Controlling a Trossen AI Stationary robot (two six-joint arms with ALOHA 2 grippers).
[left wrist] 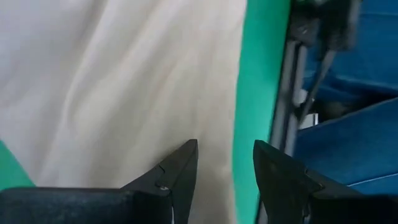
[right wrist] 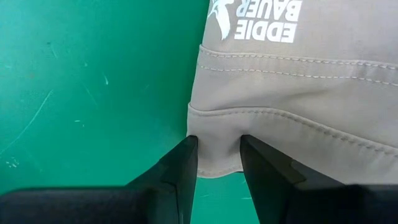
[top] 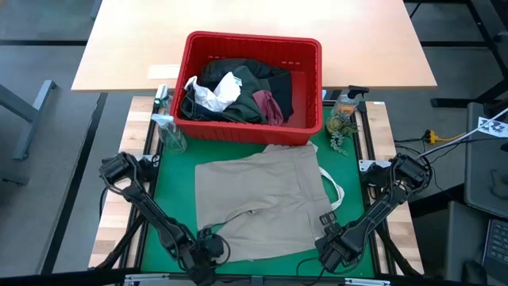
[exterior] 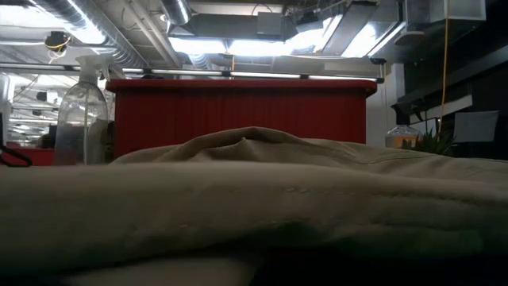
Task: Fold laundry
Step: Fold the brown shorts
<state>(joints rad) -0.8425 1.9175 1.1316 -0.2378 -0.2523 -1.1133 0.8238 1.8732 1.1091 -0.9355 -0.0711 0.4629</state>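
Tan garment (top: 262,202): spread flat on the green mat (top: 171,187) of the table, just in front of the red basket (top: 305,59), which holds dark, maroon and white clothes (top: 238,91); a clear spray bottle (top: 168,131) stands at the basket's left corner. Left gripper (left wrist: 225,165): at the garment's near left edge, jaws parted over cloth and mat, gripping nothing visible. Right gripper (right wrist: 219,158): at the near right corner, jaws partly closed astride the stitched hem beneath a printed label (right wrist: 258,18); whether they pinch it cannot be told.
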